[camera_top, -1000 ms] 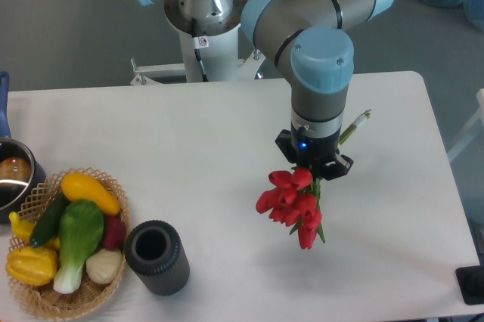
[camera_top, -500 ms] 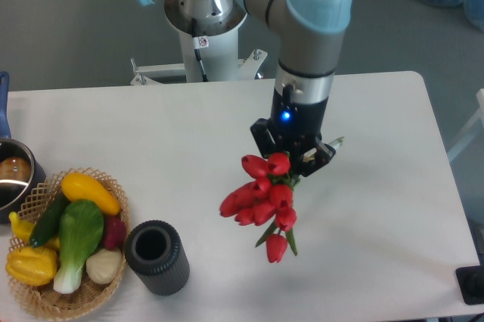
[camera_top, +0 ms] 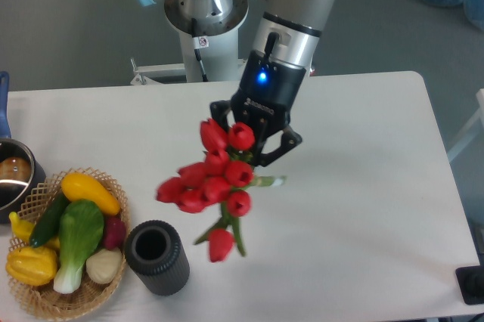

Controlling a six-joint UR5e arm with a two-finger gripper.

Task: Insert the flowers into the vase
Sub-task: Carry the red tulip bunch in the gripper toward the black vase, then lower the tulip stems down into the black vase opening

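My gripper (camera_top: 255, 148) is shut on the flowers (camera_top: 213, 180), a bunch of red tulip heads with green stems and leaves, and holds them in the air above the table's middle. The red heads hang down and to the left of the gripper, and one head droops lowest. The vase (camera_top: 157, 257), a dark grey ribbed cylinder with a round open mouth, stands upright near the front edge, below and to the left of the bunch. The lowest tulip head is a short way to the right of the vase's mouth. Only one finger is partly hidden by the flowers.
A wicker basket (camera_top: 112, 282) of vegetables stands just left of the vase, touching or nearly touching it. A steel pot with a blue handle (camera_top: 10, 178) sits at the left edge. The white table (camera_top: 378, 208) reaches to the right. The arm's base (camera_top: 204, 27) is behind.
The arm has swung to the left and up with the flowers in its grip. The bunch now hangs much nearer to the vase. The vase and the basket have not moved.
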